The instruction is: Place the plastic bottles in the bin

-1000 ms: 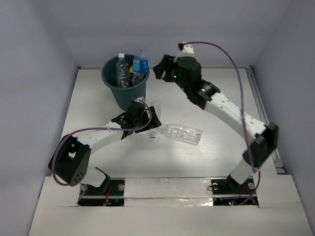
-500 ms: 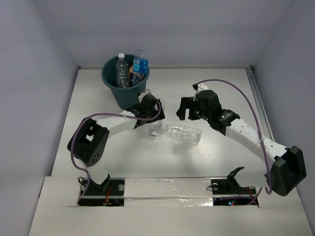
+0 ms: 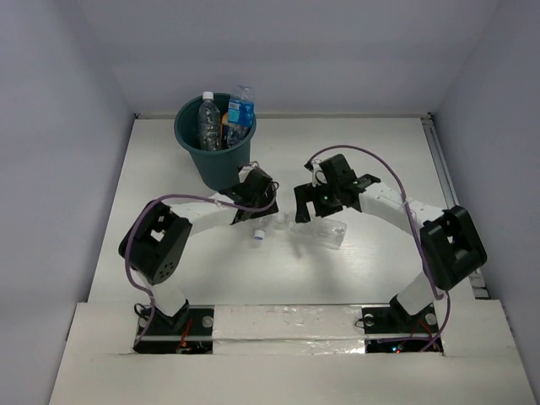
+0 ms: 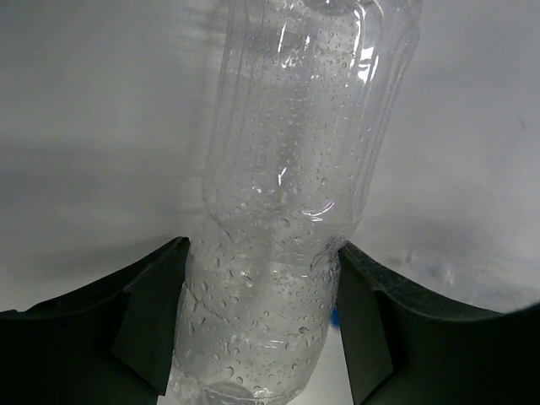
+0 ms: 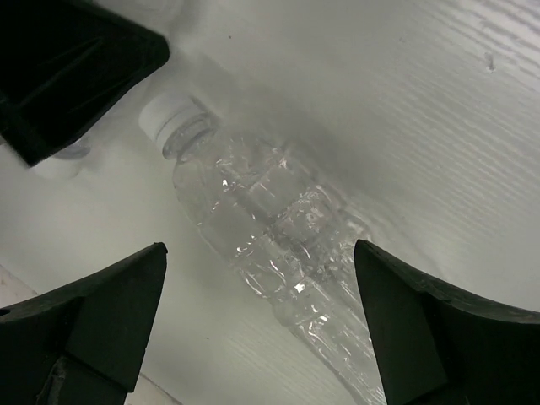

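Left gripper (image 4: 260, 253) jaws pinching clear label-less bottle (image 4: 295, 169), just beside bin (image 3: 213, 164). Right gripper (image 5: 259, 246) jaws wide, above lying white-capped bottle (image 5: 270, 219).

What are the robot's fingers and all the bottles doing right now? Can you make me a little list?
bin: dark teal bucket, far left of the table
inside the bin: a clear bottle and a blue-label bottle poke out
left fingers: pressed on both sides of a droplet-covered bottle, near the bin
right fingers: open, hanging over a lying bottle
outside the bin: those two clear bottles
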Controlling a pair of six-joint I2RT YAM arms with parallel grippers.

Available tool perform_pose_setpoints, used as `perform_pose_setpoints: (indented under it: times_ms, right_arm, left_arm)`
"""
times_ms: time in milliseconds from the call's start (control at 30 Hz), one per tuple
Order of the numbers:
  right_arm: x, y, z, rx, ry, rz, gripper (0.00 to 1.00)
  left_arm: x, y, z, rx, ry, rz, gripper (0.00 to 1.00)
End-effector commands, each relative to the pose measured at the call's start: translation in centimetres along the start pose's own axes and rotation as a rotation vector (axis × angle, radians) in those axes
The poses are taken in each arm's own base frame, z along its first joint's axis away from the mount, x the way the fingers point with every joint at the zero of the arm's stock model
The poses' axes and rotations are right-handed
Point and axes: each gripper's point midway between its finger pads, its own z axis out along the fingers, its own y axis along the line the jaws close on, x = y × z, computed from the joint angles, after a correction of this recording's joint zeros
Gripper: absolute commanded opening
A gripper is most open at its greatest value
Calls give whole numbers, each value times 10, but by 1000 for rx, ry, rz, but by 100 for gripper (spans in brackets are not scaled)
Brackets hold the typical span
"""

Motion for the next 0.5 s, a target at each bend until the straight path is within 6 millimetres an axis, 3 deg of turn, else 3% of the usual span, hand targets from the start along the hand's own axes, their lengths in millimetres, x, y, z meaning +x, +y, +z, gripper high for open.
perform_pose_setpoints:
  times_ms: [0, 33, 133, 167, 233, 267, 333, 400, 467]
  right_arm:
    - [-4, 13, 4, -74, 35, -42, 97]
    - [-2, 11, 8, -67, 47, -36, 97]
    - [7, 5, 23, -59, 108, -23, 98]
    - [9, 5, 26, -60, 117, -20, 98]
    - [11, 5, 32, -69, 124, -6, 97]
    - [11, 5, 34, -73, 125, -1, 97]
    - [12, 4, 38, -69, 126, 8, 96]
    - [11, 3, 40, -67, 129, 14, 88]
    - [9, 5, 39, -70, 117, 25, 82]
  left_arm:
    - [-3, -18, -38, 97, -27, 22, 48]
    - [2, -26, -47, 124, -18, 35, 46]
    - [-8, -51, -92, 233, -65, 39, 45]
    - [-22, -58, -115, 283, -109, 19, 45]
    - [-40, -66, -143, 338, -164, -6, 45]
    - [-61, -74, -172, 392, -229, -27, 45]
    - [-82, -71, -196, 383, -303, -35, 45]
    - [-127, -68, -231, 393, -415, -71, 45]
    - [-158, -58, -248, 368, -491, -60, 45]
